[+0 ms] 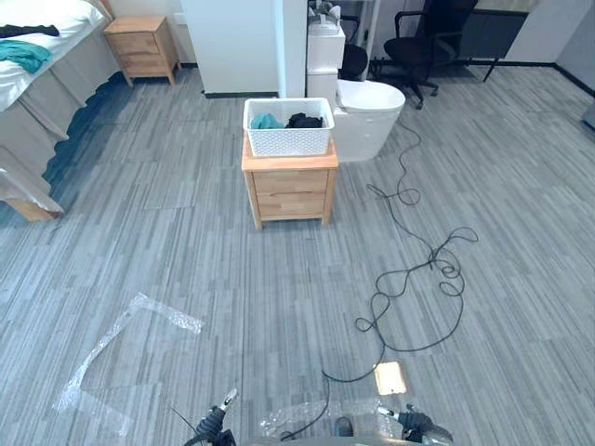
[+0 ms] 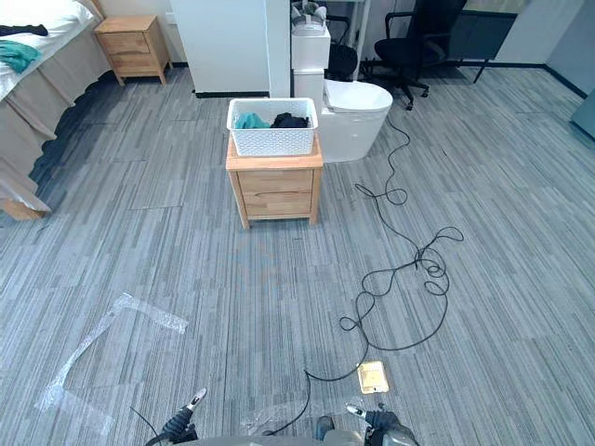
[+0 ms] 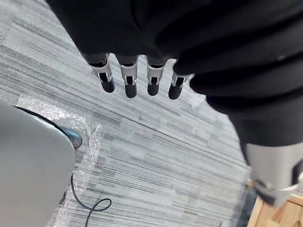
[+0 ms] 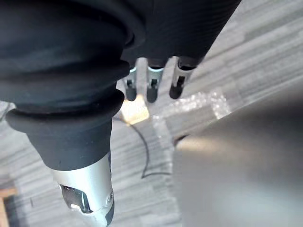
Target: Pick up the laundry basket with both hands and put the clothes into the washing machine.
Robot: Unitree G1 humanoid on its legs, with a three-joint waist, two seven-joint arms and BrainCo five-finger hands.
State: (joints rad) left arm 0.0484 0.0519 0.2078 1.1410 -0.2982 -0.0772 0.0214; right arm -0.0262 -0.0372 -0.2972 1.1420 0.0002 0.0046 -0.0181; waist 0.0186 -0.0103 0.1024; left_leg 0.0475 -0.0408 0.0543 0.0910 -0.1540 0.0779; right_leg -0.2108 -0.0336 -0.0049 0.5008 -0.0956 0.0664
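L hand, R hand fingers straight, slack; white lattice basket on wood stand.

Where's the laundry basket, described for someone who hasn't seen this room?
Find the wooden bedside cabinet standing alone mid-floor, ahead of the robot. The laundry basket sits on its top: white, rectangular, with perforated walls, holding a teal garment and a black garment.

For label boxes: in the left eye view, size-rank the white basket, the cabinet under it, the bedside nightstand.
1. cabinet.
2. white basket and bedside nightstand: alike; the nightstand is farther, so unranked.
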